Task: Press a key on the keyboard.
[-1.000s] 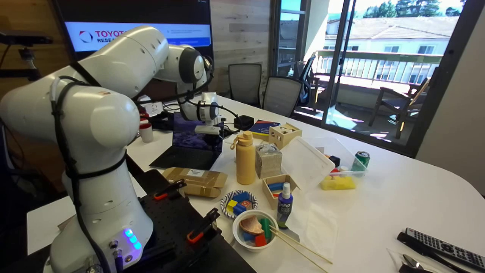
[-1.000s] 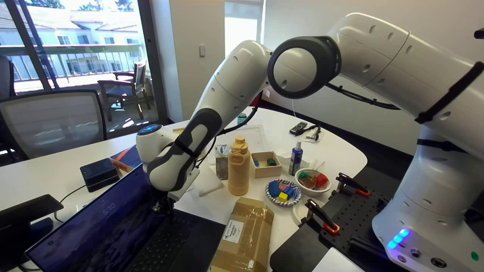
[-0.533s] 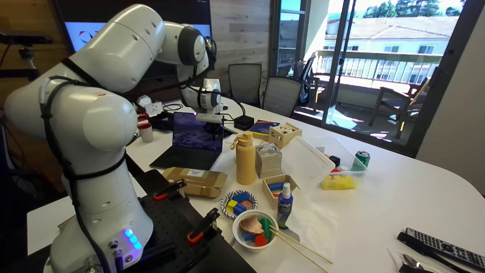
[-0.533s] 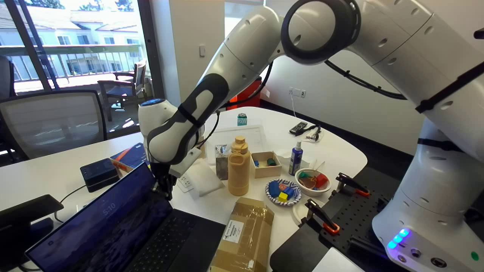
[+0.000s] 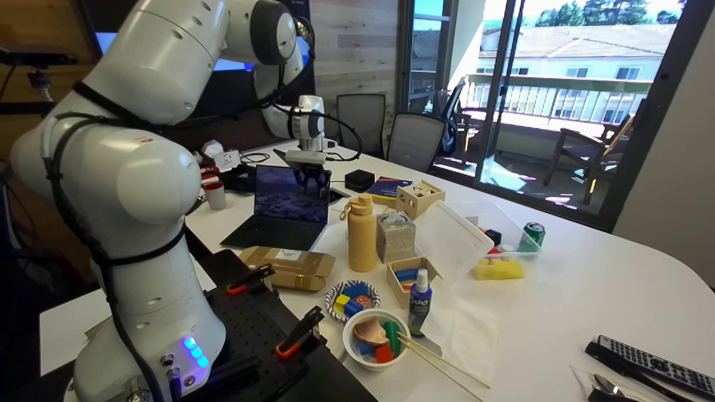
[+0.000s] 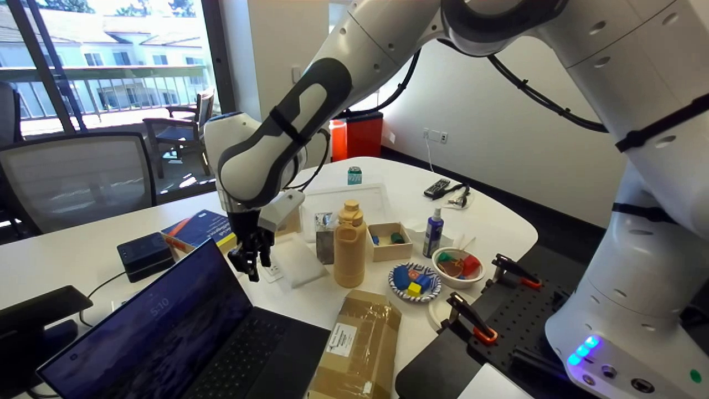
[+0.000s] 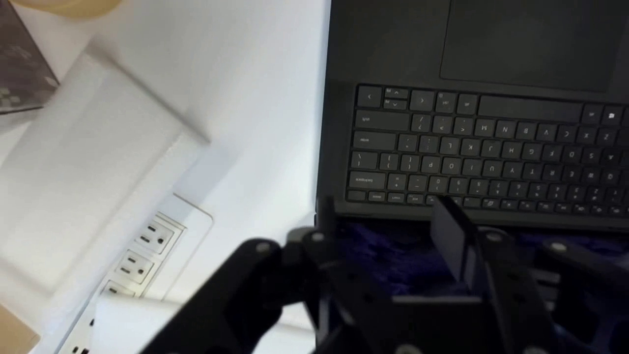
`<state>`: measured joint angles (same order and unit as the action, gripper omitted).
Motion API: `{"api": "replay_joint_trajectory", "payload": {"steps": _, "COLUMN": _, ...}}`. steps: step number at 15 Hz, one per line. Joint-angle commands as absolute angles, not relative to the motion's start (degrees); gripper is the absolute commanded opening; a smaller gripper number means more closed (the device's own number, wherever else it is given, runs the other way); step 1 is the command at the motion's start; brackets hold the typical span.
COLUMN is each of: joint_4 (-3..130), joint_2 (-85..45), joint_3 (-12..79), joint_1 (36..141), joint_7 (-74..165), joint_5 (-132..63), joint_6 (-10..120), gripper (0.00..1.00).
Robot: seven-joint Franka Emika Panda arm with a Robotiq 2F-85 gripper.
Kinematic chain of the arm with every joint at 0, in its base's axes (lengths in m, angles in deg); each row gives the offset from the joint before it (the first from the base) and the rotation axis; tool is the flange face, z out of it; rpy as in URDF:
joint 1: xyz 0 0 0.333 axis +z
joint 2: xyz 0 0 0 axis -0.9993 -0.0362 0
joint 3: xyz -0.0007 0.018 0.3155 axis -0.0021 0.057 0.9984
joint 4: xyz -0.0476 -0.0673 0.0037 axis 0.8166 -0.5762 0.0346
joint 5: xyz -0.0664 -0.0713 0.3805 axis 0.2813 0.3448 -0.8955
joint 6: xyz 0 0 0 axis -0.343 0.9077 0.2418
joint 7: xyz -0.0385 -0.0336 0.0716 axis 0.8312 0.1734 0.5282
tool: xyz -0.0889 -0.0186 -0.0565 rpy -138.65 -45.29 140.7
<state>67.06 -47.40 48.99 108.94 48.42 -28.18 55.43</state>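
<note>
Black keyboard [image 7: 491, 152], with the gripper [image 7: 385, 216] suspended clear of it.
The fingers [image 7: 448, 241] are spread apart and positioned near the bluish-purple screen [image 6: 152, 332].

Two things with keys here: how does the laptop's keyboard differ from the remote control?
The keyboard is built into the laptop; the remote control is a separate slab. The keyboard's keys are nearly as dark as its deck; the remote control's buttons are paler than its body. Both are dark, with keys or buttons in rows.

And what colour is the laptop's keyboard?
The keyboard is nearly black with pale lettering; the wrist view shows it best.
</note>
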Motion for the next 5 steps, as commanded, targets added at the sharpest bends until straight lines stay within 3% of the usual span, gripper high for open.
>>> {"api": "replay_joint_trajectory", "payload": {"steps": 1, "joint_4": 71.9, "joint_2": -42.0, "joint_3": 49.9, "joint_1": 107.6, "joint_7": 50.4, "joint_5": -29.9, "joint_6": 52.9, "gripper": 0.84}}
{"api": "replay_joint_trajectory", "payload": {"steps": 3, "joint_4": 72.6, "joint_2": -40.9, "joint_3": 49.8, "joint_1": 107.4, "joint_7": 50.4, "joint_5": -30.0, "joint_6": 52.2, "gripper": 0.99}}
{"api": "replay_joint_trajectory", "payload": {"steps": 5, "joint_4": 72.9, "joint_2": -40.5, "joint_3": 49.8, "joint_1": 107.3, "joint_7": 50.4, "joint_5": -30.2, "joint_6": 51.9, "gripper": 1.0}}
